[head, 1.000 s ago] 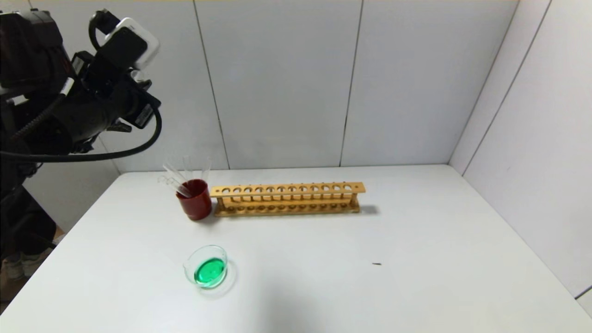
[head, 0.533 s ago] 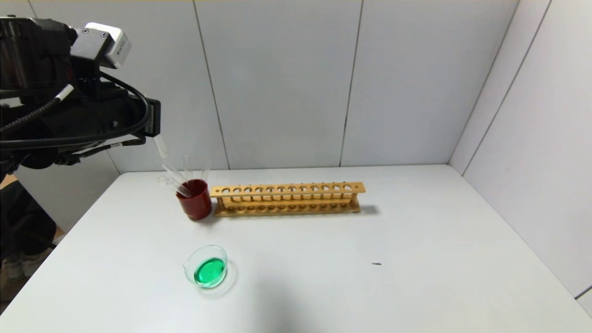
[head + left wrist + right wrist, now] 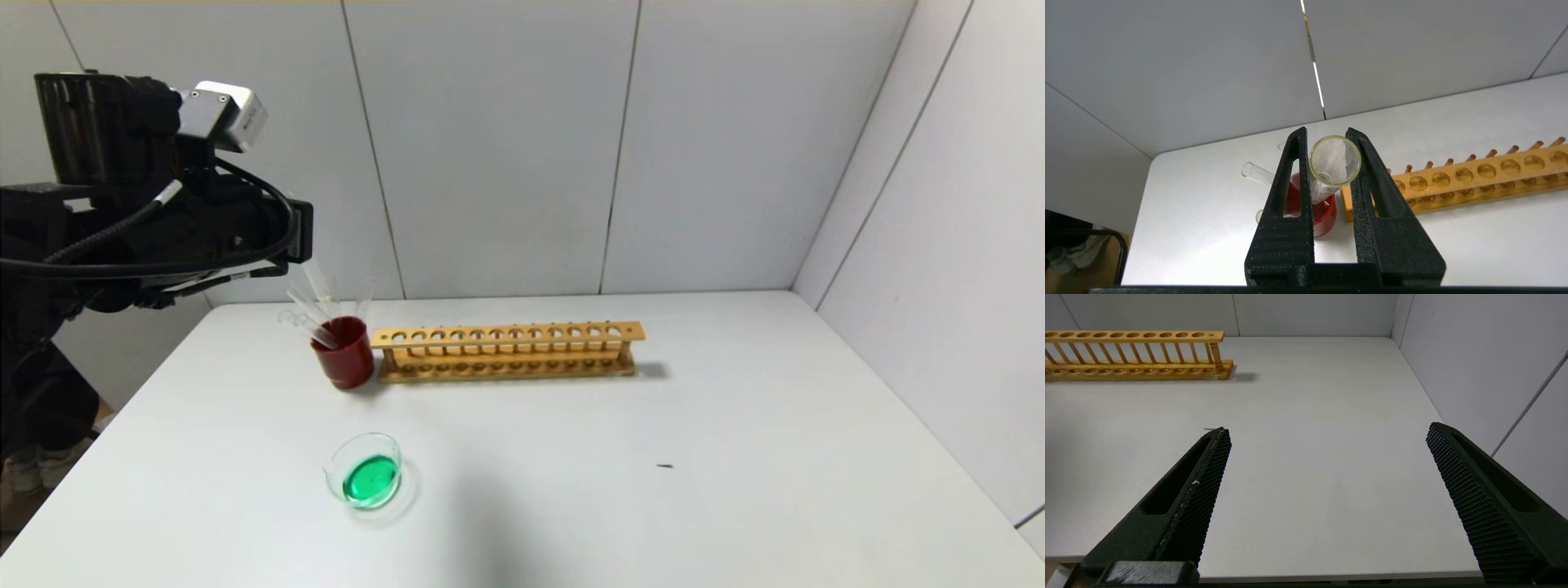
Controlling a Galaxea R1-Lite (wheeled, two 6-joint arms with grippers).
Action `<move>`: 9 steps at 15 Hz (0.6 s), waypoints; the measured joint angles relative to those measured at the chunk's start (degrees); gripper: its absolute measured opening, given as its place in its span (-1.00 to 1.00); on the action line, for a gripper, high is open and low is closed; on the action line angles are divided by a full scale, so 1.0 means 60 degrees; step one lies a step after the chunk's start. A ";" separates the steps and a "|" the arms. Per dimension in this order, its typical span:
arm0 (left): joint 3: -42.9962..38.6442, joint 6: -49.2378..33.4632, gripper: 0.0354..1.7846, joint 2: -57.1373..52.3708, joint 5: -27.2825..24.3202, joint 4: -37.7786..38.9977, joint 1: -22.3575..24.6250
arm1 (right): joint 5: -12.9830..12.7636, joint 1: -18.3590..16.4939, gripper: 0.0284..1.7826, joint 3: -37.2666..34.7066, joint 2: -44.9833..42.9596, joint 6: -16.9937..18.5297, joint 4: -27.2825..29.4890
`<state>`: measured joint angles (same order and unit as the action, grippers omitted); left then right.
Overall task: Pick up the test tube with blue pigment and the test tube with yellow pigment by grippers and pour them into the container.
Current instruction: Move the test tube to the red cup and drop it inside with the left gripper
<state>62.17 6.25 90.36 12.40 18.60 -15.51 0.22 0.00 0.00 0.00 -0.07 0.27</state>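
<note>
Test tube (image 3: 1334,169), empty and clear, sits clamped between the two black fingers (image 3: 1287,192) of the left gripper (image 3: 1327,141); we see its open mouth facing the wrist camera and its round end pointing down toward the red cup (image 3: 344,353). We can't find any blue or yellow liquid in it. From the head view the left arm reaches in from the robot's left, held high and roughly level above the back left of the table (image 3: 735,457), with its grey-white box (image 3: 229,114) on top and a black cable looping under it. The gripper tip hangs just above the red cup, and the tube slants down from it toward the cup rim; we can't tell if it touches the other clear tubes (image 3: 306,322) leaning in that cup.

Glass dish (image 3: 366,478) stands in front of the red cup, nearer the robot, well apart from it, with green liquid pooled inside. Wooden rack (image 3: 506,351) lies just beside the red cup on its right, all holes bare.

Right gripper (image 3: 1327,435) shows only in its own wrist view: jaws spread wide, nothing between them, hovering over bare table well to the right of the red cup, with the rack's far end ahead of it.
</note>
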 joint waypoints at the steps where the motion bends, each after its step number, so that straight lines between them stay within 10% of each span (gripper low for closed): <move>1: -0.0016 -0.0006 -0.68 0.0140 -0.0004 0.0008 0.0000 | 0.0004 0.0000 0.96 0.0000 0.0000 0.0000 0.0000; 9: -0.0540 -0.0075 -0.68 0.1571 0.0010 0.1506 0.0016 | 0.0000 0.0000 0.96 0.0000 0.0000 0.0000 0.0000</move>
<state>58.93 5.80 99.78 12.46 27.64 -15.41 0.22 0.00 0.00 0.00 -0.07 0.27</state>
